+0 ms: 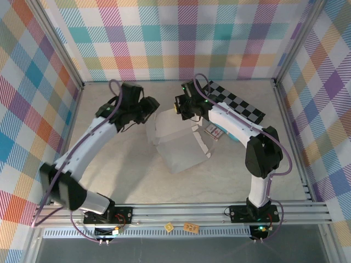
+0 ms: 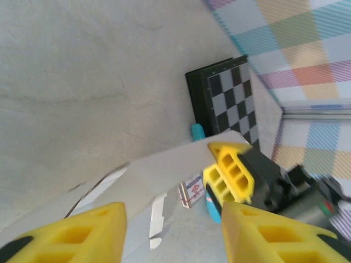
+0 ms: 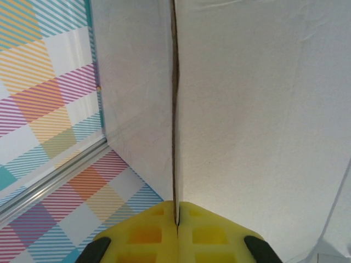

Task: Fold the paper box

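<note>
Table (image 1: 109,164): pale, mottled surface. Paper box (image 1: 175,145) rests near centre, partly erected, with flaps loose. Checkered board (image 1: 236,101) lies flat at 2 o'clock from the box. Small printed packet (image 1: 214,131) lies between them, just beside the box.

Colour list from my screens, box-folding cell.
I log: paper box (image 1: 176,143) plain white-grey; worktop (image 1: 137,181) mottled beige; checkered board (image 1: 236,101) black and grey squares; walls (image 1: 164,38) pastel plaid in teal, orange, purple and yellow; left pincer (image 2: 171,215) and right pincer (image 3: 176,219) yellow; arms (image 1: 93,137) black and white.
</note>
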Robot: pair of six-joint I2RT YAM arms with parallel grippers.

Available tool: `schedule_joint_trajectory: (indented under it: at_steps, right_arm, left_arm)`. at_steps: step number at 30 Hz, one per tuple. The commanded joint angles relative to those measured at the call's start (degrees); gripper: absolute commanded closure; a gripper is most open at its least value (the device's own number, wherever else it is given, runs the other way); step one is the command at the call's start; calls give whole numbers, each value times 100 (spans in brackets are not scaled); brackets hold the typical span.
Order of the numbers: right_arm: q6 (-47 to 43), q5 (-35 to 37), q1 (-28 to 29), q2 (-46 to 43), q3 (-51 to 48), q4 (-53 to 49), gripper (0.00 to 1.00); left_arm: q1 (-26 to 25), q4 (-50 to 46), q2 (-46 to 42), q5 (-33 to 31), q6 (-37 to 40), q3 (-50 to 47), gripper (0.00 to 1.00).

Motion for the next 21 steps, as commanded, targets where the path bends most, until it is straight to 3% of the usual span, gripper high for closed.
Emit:
schedule_joint_trajectory:
  at_steps: [1, 6, 9, 14, 21]
  right_arm:
    - [351, 141, -59, -291, -119, 78, 100]
    - [775, 378, -102, -372, -230, 45, 100]
    - [898, 524, -129, -348, -153, -71, 100]
    - [1156, 541, -190, -298, -147, -231, 100]
    - [1018, 601, -208, -271, -381, -44, 100]
  left_arm:
    - [116, -434, -874, -125, 653, -591, 61]
    - [777, 577, -1804, 867, 191, -2472, 87]
    - [959, 1468, -1971, 1166, -161, -3399, 97]
    - [1009, 3836, -1425, 1619, -723, -4583, 100]
    - [1246, 4844, -583, 1815, -251, -4559, 97]
